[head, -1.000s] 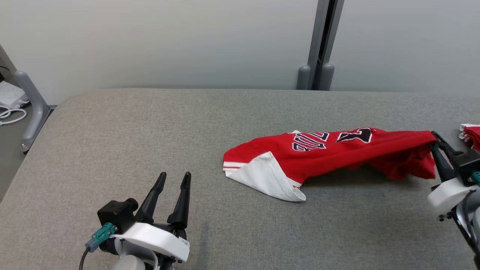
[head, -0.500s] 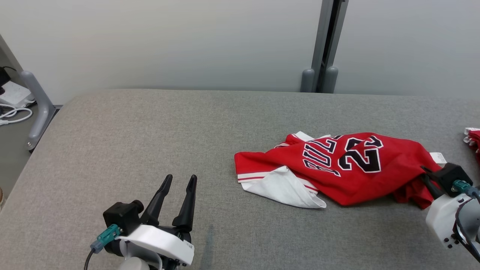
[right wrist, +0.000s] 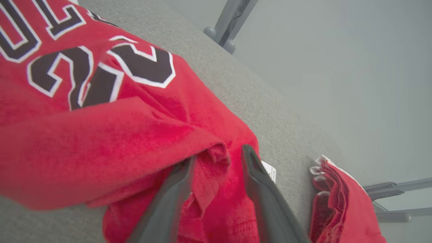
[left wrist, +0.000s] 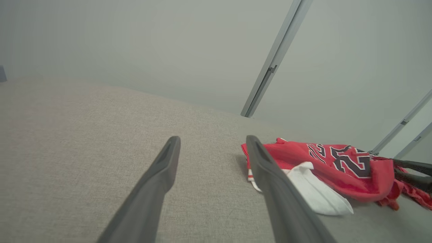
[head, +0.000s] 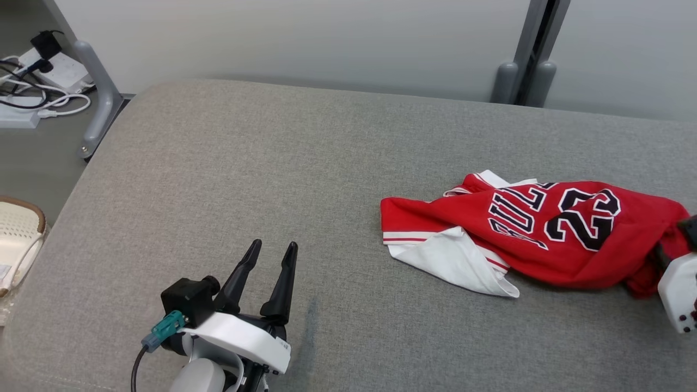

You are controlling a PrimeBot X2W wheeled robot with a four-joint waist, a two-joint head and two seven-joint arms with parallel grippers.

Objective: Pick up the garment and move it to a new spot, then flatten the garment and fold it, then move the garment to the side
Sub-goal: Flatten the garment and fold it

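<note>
Near the garment, another red pile

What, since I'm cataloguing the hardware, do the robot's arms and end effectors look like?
The left end effector has two long, dark, tapering fingers on a black block, a white curved shell with a small label, and a teal connector feeding a dark cable. The right end effector has matching dark fingers; its white housing shows small dark holes.

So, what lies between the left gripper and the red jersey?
Nothing but bare grey padded surface separates the left gripper from the red jersey, as the head view shows.
</note>
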